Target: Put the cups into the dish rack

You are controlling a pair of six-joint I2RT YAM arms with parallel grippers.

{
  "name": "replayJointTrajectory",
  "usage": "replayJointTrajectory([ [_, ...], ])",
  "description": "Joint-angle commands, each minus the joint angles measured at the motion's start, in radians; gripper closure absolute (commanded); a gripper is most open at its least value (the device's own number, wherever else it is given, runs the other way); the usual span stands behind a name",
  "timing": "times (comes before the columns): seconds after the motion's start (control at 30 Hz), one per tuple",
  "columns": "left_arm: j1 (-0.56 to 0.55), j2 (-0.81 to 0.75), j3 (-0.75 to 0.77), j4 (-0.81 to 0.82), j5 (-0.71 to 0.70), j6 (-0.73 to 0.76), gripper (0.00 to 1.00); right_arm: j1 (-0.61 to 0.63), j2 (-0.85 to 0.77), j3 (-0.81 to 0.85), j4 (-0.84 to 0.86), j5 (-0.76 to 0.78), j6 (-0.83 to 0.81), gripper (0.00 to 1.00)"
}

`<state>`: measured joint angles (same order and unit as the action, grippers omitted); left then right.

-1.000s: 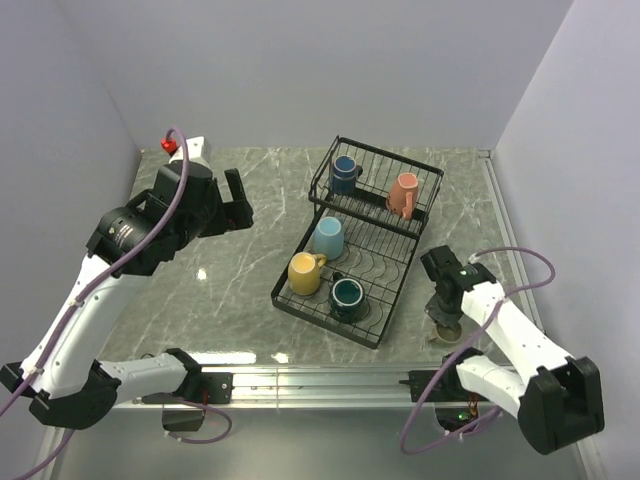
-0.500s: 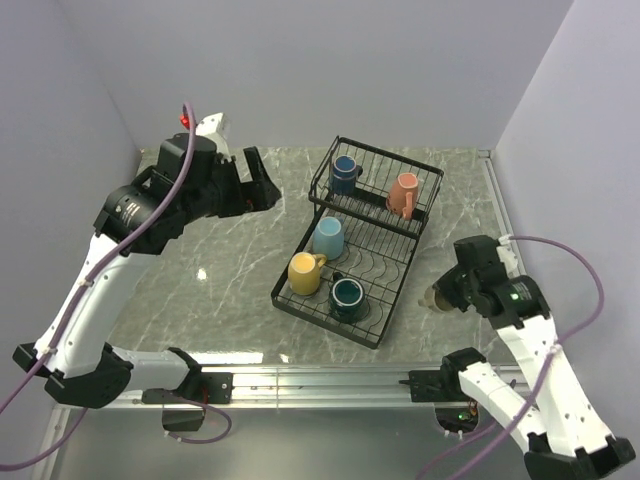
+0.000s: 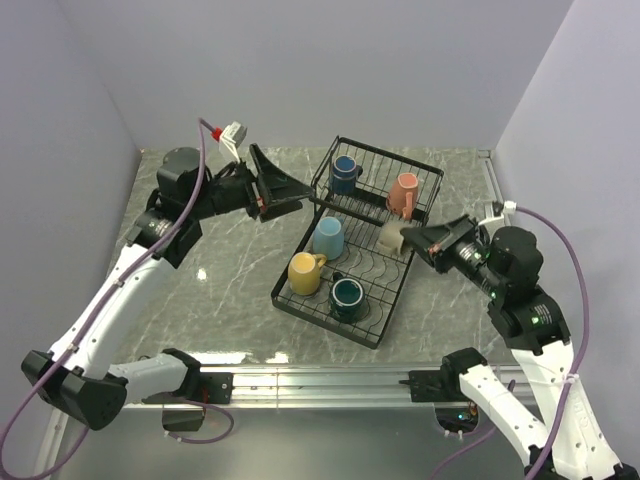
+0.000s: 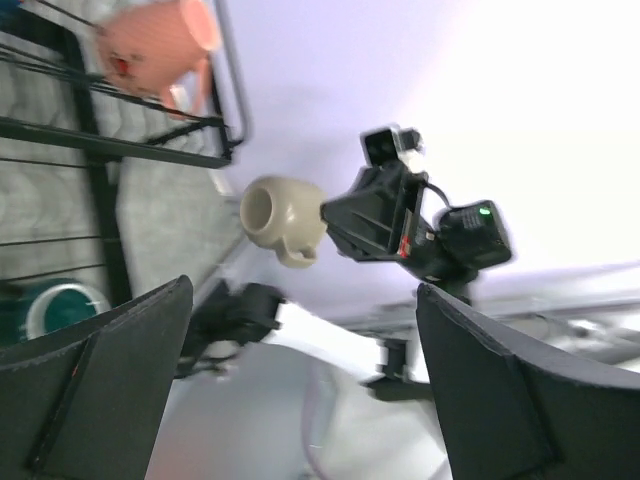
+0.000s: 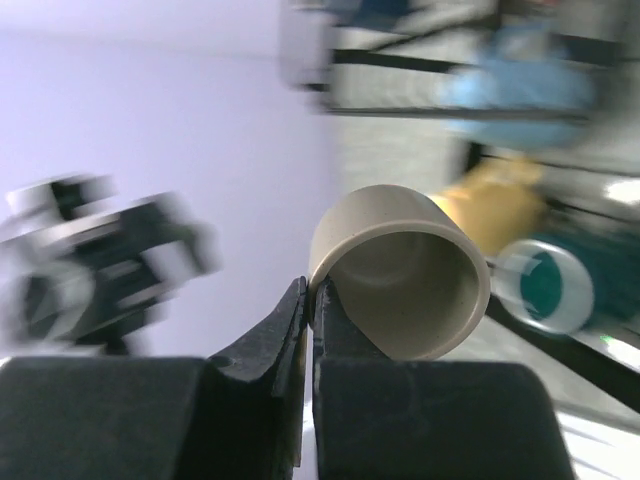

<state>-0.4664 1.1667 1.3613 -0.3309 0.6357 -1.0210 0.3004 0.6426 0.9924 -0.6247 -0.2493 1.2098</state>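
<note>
Last cup up: the right gripper (image 3: 408,238) fingers pinch the beige mug (image 3: 390,236) by its rim above the dish rack (image 3: 322,320), the left gripper (image 3: 298,198) fingers spread empty, and next comes handing it to the left gripper.

Six mugs, one of each colour: navy mug (image 3: 345,170), salmon pink mug (image 3: 404,192), light blue mug (image 3: 328,236), yellow mug (image 3: 304,273), teal mug (image 3: 347,296), and beige mug (image 3: 391,236) at 3 o'clock. One dish rack (image 3: 322,319). Two pincers: left pincer (image 3: 285,190), right pincer (image 3: 408,236).
</note>
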Motion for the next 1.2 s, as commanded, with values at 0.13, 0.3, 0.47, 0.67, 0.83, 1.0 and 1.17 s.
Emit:
replayJointTrajectory([
  [0.13,0.068,-0.022,-0.226,0.711,0.317,-0.476,0.01,-0.003,0.071,-0.018,0.623,-0.224,0.154,1.0],
  [0.3,0.068,0.005,-0.248,0.852,0.341,-0.585,0.01,0.022,0.12,-0.038,0.845,-0.248,0.231,1.0],
  [0.47,0.064,0.028,-0.261,0.992,0.335,-0.676,0.01,0.065,0.186,0.006,0.881,-0.26,0.227,1.0],
  [0.67,0.048,0.047,-0.22,0.846,0.325,-0.573,0.01,0.157,0.246,0.044,0.964,-0.239,0.232,1.0],
  [0.83,0.035,0.053,-0.208,0.73,0.305,-0.492,0.01,0.229,0.288,0.083,0.996,-0.228,0.221,1.0],
  [1.0,0.034,0.047,-0.211,0.745,0.298,-0.496,0.01,0.258,0.305,0.091,0.991,-0.232,0.208,1.0],
  [1.17,0.032,0.037,-0.215,0.766,0.3,-0.504,0.01,0.278,0.31,0.075,0.984,-0.225,0.194,1.0],
])
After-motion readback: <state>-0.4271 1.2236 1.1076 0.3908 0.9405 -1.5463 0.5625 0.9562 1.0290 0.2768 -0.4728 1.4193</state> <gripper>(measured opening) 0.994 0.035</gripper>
